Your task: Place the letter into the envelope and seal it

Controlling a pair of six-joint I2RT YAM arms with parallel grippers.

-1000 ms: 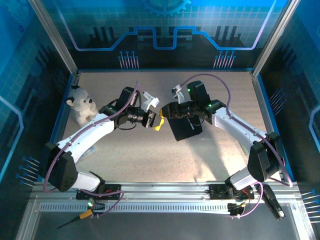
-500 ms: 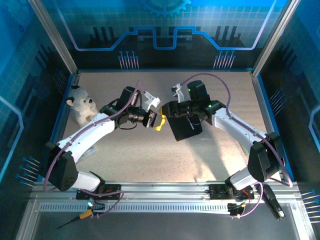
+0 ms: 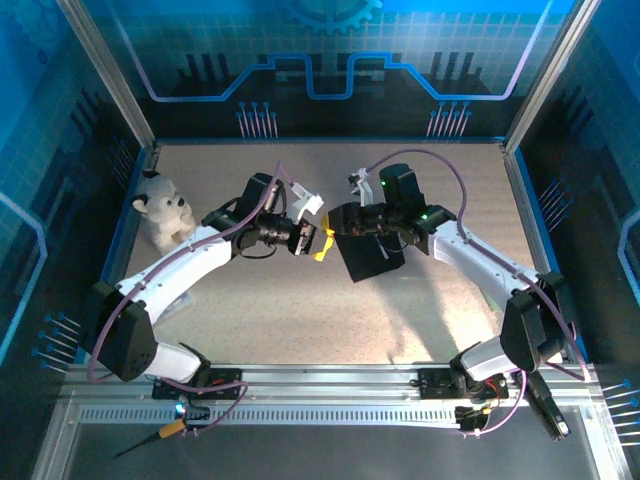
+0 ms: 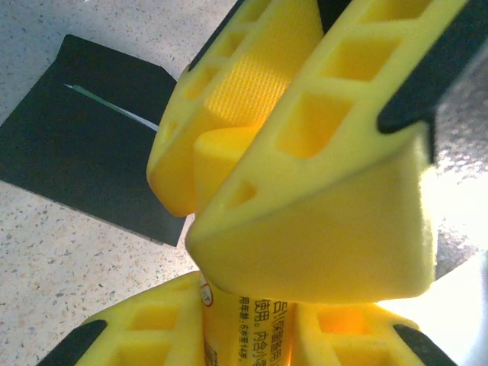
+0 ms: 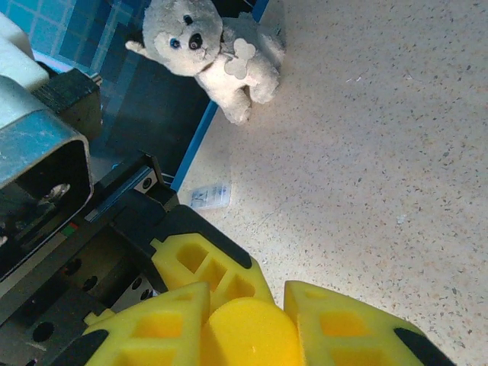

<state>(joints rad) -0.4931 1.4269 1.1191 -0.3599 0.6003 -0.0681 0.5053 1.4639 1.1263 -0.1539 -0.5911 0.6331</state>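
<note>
The black envelope (image 3: 368,255) lies flat mid-table; in the left wrist view the envelope (image 4: 84,145) shows a thin white-and-green sliver of the letter (image 4: 114,111) at its slit. Both grippers meet just left of it, above the table. My left gripper (image 3: 316,240) is shut on a yellow stick (image 4: 244,328) with printed text, its fingers (image 4: 130,335) on either side. My right gripper (image 3: 334,230) faces it and is shut on the stick's round yellow end (image 5: 248,332), between its fingers (image 5: 152,328).
A white plush bear (image 3: 163,208) sits at the left wall, also in the right wrist view as the bear (image 5: 210,46). A small clear packet (image 5: 210,196) lies on the table near the blue wall edge. Enclosure walls ring the table.
My right gripper's jaws have drawn in onto the end of the yellow stick, and its arm shifted slightly. The left gripper has kept its hold and place.
</note>
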